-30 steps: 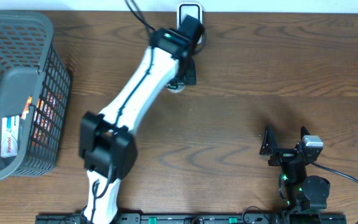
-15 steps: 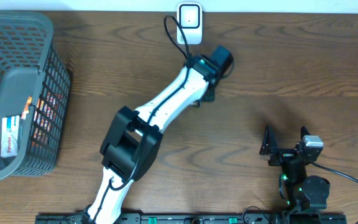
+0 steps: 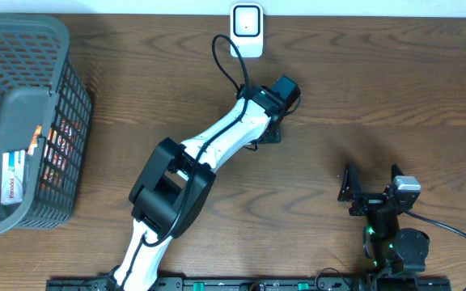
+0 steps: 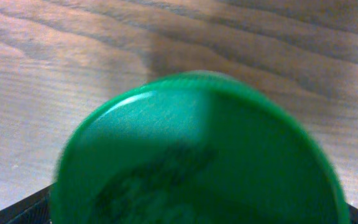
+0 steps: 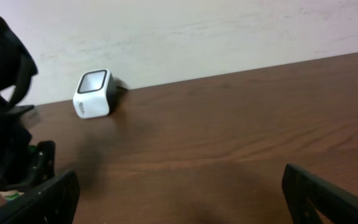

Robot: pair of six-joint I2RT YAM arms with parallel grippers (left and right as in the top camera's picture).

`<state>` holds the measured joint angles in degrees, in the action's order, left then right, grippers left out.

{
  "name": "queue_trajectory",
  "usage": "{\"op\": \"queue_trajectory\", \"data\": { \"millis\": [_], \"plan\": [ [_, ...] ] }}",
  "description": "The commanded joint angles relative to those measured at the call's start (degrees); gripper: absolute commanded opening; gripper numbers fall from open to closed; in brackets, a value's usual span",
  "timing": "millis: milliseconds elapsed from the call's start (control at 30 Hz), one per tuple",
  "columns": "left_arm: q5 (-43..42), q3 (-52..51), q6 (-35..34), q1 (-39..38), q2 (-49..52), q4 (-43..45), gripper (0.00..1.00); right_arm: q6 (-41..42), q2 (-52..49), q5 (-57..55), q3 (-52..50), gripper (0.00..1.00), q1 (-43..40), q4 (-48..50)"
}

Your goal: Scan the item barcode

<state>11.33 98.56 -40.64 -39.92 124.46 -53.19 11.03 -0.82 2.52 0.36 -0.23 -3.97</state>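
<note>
Brown wooden surface (image 3: 379, 81): the green-lidded item (image 4: 197, 155) is at the left pincer (image 3: 269, 129), toward 12 o'clock near the white scanner (image 3: 247, 23). I cannot tell whether that pincer grips it. At 4 o'clock the right pincer (image 3: 370, 182) gapes empty.

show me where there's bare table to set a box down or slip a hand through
Bare wood: the wide stretch right of the scanner, down to the right gripper, and the patch between the basket and the left arm. Crowded: just in front of the scanner, where the left arm's tip is at the green round item.
</note>
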Motion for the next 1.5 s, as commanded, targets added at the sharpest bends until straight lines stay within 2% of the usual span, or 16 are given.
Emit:
{"op": "queue_trajectory", "data": {
  "millis": [0,167,267,400,533,600,667,833,1000,1233,1467],
  "plan": [
    [1.2,3.7,2.6,0.1,-9.0,-2.0,0.98,-0.8,0.4,-0.5,-0.1,0.99,0.5,-0.2],
    [6.0,8.7,8.8,4.0,-26.6,-7.2,0.98,-0.8,0.4,-0.5,-0.1,0.99,0.5,-0.2],
    [5.9,12.3,15.0,13.7,-37.4,-8.0,0.98,-0.8,0.4,-0.5,-0.1,0.99,0.5,-0.2],
    [4.1,15.6,16.0,36.9,-45.8,-12.2,0.98,-0.8,0.4,-0.5,-0.1,0.99,0.5,-0.2],
    [-4.5,15.4,12.8,65.3,-47.3,-17.4,0.98,-0.8,0.4,-0.5,-0.1,0.99,0.5,-0.2],
    [-11.5,14.2,12.5,74.8,-45.6,-18.3,0.98,-0.8,0.4,-0.5,-0.1,0.99,0.5,-0.2],
    [-15.4,12.5,12.5,80.1,-42.9,-18.4,0.98,-0.8,0.4,-0.5,-0.1,0.99,0.5,-0.2],
    [-15.6,7.7,11.5,81.3,-34.2,-18.3,0.98,-0.8,0.4,-0.5,-0.1,0.99,0.5,-0.2],
    [-14.0,5.6,9.6,78.2,-24.7,-16.6,0.98,-0.8,0.4,-0.5,-0.1,0.99,0.5,-0.2],
    [-11.0,5.6,3.1,73.1,-14.5,-13.2,0.98,-0.8,0.4,-0.5,-0.1,0.99,0.5,-0.2],
    [-1.7,5.6,-4.4,69.2,-4.7,-13.1,0.99,-0.8,0.4,-0.5,-0.1,0.99,0.5,-0.2]
  ]
}}
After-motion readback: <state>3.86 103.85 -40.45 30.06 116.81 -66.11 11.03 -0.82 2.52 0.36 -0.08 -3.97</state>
